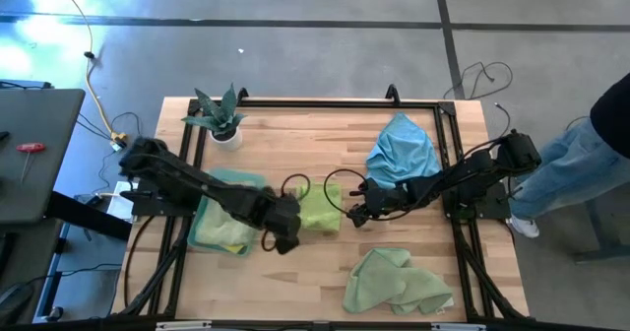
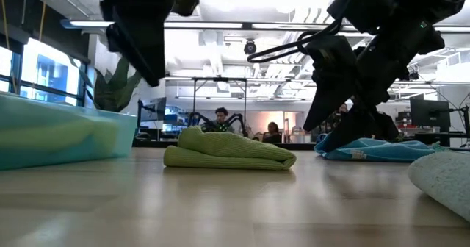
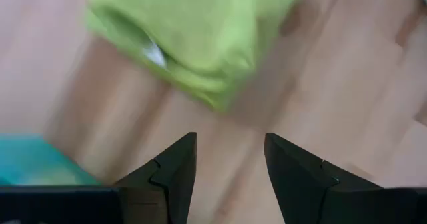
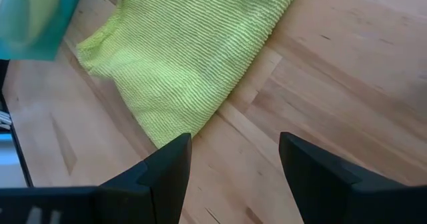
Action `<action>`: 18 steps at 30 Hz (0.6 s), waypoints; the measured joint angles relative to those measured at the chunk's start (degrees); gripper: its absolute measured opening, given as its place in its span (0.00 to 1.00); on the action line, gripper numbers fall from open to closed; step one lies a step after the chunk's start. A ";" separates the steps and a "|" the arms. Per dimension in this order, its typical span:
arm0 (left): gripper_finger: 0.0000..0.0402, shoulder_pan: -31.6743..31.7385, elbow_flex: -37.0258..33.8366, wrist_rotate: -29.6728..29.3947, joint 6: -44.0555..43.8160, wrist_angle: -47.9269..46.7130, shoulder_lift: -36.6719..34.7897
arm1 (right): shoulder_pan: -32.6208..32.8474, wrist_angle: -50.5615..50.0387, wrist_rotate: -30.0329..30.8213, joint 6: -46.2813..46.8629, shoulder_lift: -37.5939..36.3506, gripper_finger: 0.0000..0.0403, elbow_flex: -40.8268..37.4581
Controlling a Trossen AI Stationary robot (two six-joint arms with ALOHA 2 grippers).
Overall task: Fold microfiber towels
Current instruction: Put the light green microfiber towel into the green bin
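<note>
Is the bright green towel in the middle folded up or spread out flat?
Folded. The bright green towel lies as a small thick bundle with stacked layers and a rounded folded edge, free of both grippers.

- folded lime towel [image 1: 320, 213] mid tabletop [image 1: 295, 292], left gripper [image 1: 286, 240] and right gripper [image 1: 351, 216] close on either side, both with fingers apart and empty
- bare wood along the near edge between teal stack [image 1: 228, 223] and pale green towel [image 1: 394, 282]
- blue towel [image 1: 404, 154] fills the far right
- potted plant [image 1: 221, 119] stands at the far left corner
- far middle strip free
</note>
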 joint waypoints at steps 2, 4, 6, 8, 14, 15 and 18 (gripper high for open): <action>0.41 0.46 -2.79 -2.18 3.91 1.92 -3.17 | 0.00 0.14 0.00 0.00 0.00 0.55 0.00; 0.41 1.18 -6.14 -2.60 6.50 7.57 -5.94 | 0.00 0.24 0.00 0.00 0.00 0.55 0.00; 0.41 1.95 -10.96 -1.09 7.01 11.57 -8.83 | 0.00 0.30 -0.01 0.00 -0.02 0.55 0.00; 0.41 3.18 -16.37 2.72 6.59 18.47 -11.02 | 0.00 0.12 0.00 0.00 -0.02 0.55 0.04; 0.41 6.86 -24.50 8.15 0.24 35.54 -14.52 | 0.00 0.49 -0.02 0.00 -0.02 0.55 0.09; 0.41 7.26 -24.56 8.12 -0.40 36.71 -14.48 | 0.00 0.49 -0.02 0.00 -0.02 0.55 0.09; 0.42 8.38 -24.56 8.00 -0.94 38.77 -14.41 | 0.00 0.56 0.00 0.00 -0.02 0.55 0.09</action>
